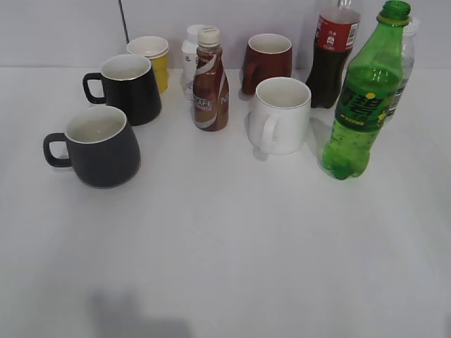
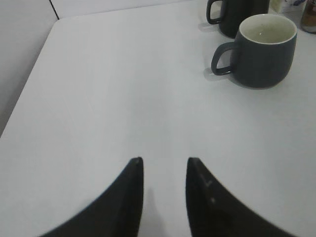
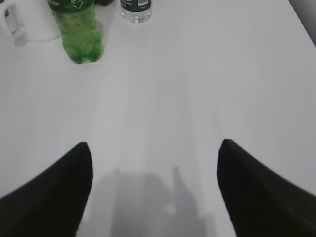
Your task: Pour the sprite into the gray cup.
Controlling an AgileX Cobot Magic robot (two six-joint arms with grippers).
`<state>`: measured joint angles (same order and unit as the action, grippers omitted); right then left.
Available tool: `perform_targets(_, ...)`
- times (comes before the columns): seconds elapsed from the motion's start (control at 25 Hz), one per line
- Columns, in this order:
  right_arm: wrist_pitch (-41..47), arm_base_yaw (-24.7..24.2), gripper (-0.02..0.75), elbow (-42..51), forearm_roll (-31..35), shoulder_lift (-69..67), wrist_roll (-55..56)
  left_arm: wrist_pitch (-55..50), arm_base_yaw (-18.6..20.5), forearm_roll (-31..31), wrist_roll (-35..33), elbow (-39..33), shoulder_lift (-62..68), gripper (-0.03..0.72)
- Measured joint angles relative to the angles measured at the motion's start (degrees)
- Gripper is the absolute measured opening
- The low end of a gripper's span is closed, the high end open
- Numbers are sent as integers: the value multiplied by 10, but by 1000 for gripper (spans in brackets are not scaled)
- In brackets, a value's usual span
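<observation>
Now we see the sprite (image 3: pixel 79 32) standing upright ahead and to the left of our right gripper (image 3: pixel 154 153), whose jaws gape wide and empty (the nearer arm). Our left gripper (image 2: pixel 164 165), jaws slightly parted and empty, faces the gray cup (image 2: pixel 261 49) across the surface (image 1: pixel 232 239).

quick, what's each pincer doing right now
Left pincer: partly open with a narrow gap, empty, over bare table.
Right pincer: wide open, empty, short of the tall green plastic soda bottle.

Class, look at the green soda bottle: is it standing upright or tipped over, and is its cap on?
Upright, cap on. The sprite stands on its base on the table, with its green cap at the top; neither gripper touches it.
</observation>
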<state>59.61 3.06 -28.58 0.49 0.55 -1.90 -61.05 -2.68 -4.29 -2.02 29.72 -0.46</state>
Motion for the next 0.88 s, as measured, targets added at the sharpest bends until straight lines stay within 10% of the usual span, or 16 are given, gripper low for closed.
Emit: perform_targets(0.88,0,0,588,0,0,0,0,0,0,0,0,0,0,235)
